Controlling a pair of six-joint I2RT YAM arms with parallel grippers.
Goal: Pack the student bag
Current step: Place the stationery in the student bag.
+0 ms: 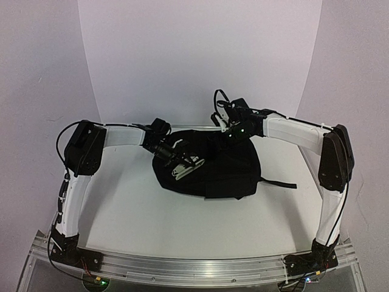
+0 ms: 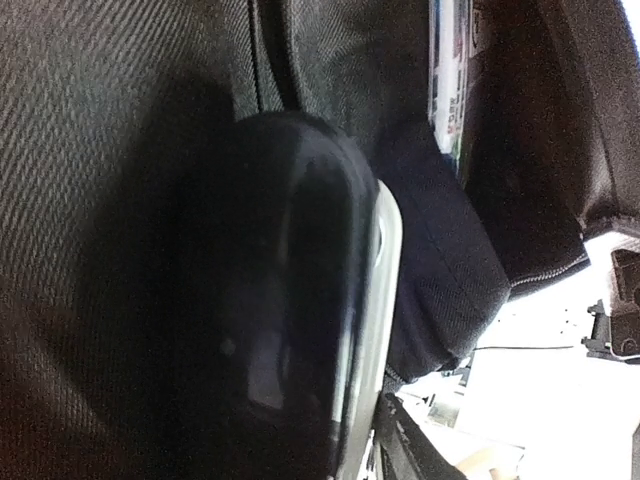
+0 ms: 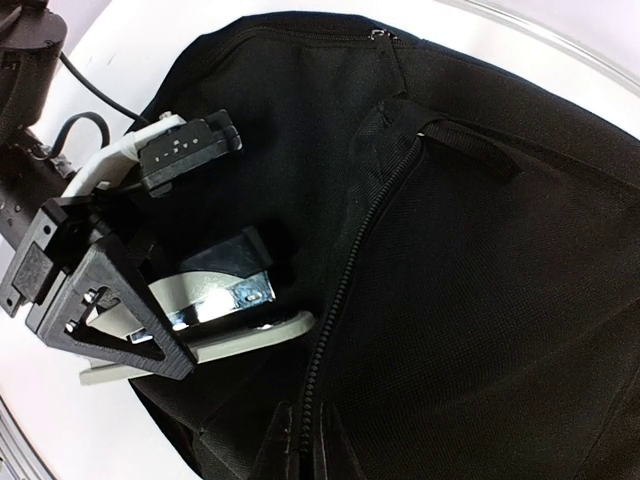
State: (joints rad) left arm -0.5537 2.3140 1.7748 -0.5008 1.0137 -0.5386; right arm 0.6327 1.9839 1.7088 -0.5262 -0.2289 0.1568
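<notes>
A white counter (image 1: 182, 225) stands in front of a plain pale wall (image 1: 194, 55). The black bag (image 1: 231, 173) lies flat on the counter, in the middle and a bit to the back. It is soft and lumpy. A thin strap (image 1: 276, 184) sticks out from its right side onto the counter. From the right wrist view you can see a long zipper (image 3: 345, 290) running down the cloth, and it looks partly open. The left tool (image 1: 184, 164) is over the left part of the bag, low and close to the cloth. Something pale and shiny shows between its black fingers (image 3: 250, 335), but I cannot tell if the tool is open or closed, or if it is holding that thing. The right tool (image 1: 226, 135) is at the back edge of the bag. It is closed tight, and I cannot tell if it pinches the cloth.
</notes>
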